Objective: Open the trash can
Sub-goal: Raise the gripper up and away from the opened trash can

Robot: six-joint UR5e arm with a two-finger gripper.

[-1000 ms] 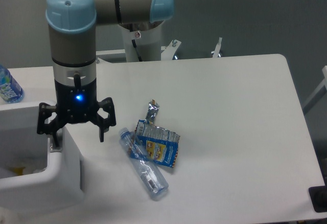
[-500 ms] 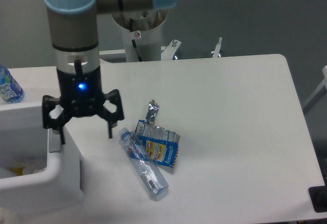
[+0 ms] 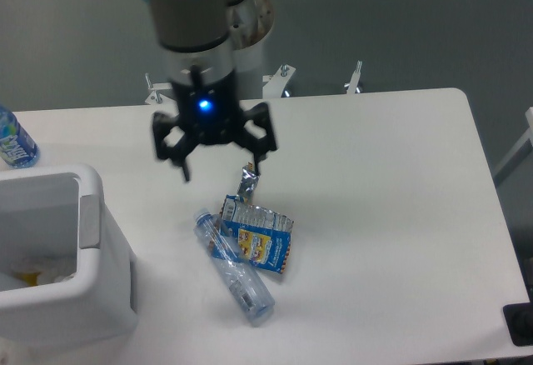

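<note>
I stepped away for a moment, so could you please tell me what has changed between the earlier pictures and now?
The claw has lifted off the trash can's rim by the grey tab and swung right and toward the back of the table. It is open and holds nothing. The trash can stays open, and the bottle and snack packet lie where they were.

Soft, even light; slightly blurred, grainy picture.
</note>
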